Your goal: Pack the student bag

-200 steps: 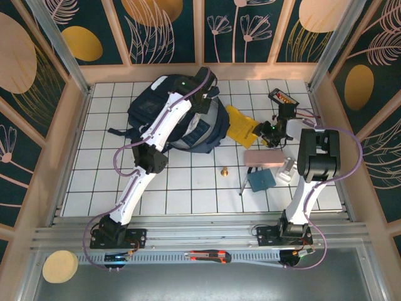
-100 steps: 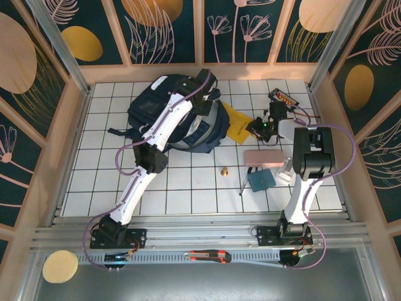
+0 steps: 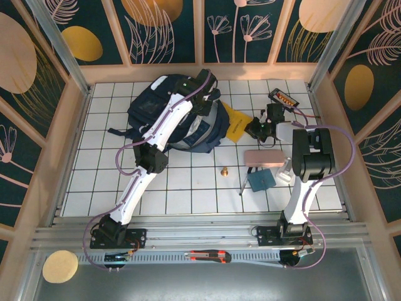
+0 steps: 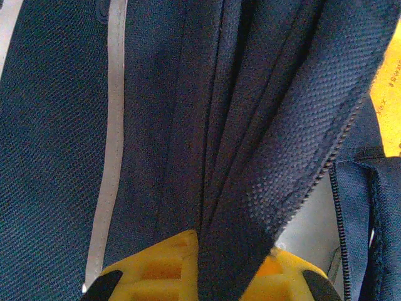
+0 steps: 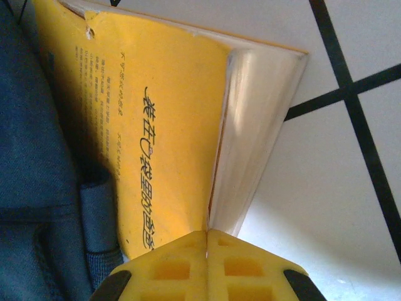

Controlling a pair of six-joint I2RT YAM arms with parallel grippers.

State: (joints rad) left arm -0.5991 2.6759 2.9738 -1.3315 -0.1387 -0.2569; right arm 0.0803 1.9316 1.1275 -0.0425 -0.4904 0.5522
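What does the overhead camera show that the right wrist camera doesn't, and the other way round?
Overhead: the whole student bag, a pink case and a small brass piece. Right wrist: the black printed characters on the yellow book, its page edges, and the right pincer closed on its corner. Shared: the book, navy bag fabric and the white tiled table.

Dark navy weave pretty much all over the student bag (image 4: 56, 157), with one pale grey stripe off to the left of the left gripper (image 4: 235, 276). Same yellow plastic with black outer sides on the right gripper (image 5: 207, 266) too. Bright yellow booklet (image 5: 163, 125) straight ahead of that one, black print on the cover. White tabletop (image 5: 326, 207) to its right, thin black grid lines.
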